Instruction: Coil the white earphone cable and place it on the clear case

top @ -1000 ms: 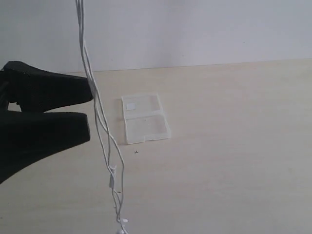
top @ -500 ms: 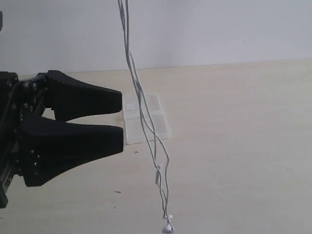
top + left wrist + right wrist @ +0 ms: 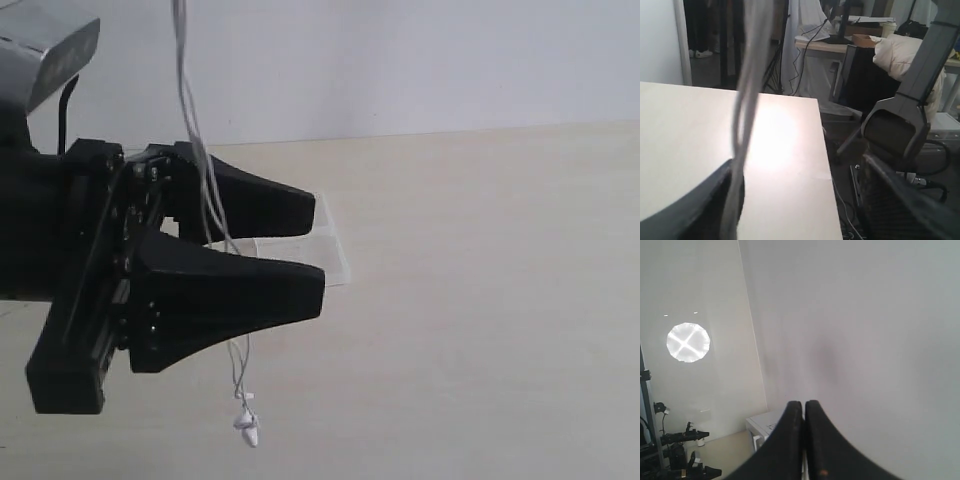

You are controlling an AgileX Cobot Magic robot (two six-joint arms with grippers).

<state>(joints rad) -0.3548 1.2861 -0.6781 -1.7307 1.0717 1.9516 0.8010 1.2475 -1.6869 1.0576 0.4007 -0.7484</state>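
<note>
Exterior view. Noted the black left gripper looming large at left, spread wide, gripping nothing. Traced the white earphone cable dropping from above the frame, down across the gap between those fingers, ending in an earbud low near the pale table. Made out only a corner of the clear case, flat on the table behind the gripper.

Left wrist view. Found the left gripper wide here too, with the cable blurred just beside one finger; cannot tell whether touching.

Right wrist view. Logged the right gripper pressed tight together before a white wall; cannot tell whether any cable is pinched there.
</note>
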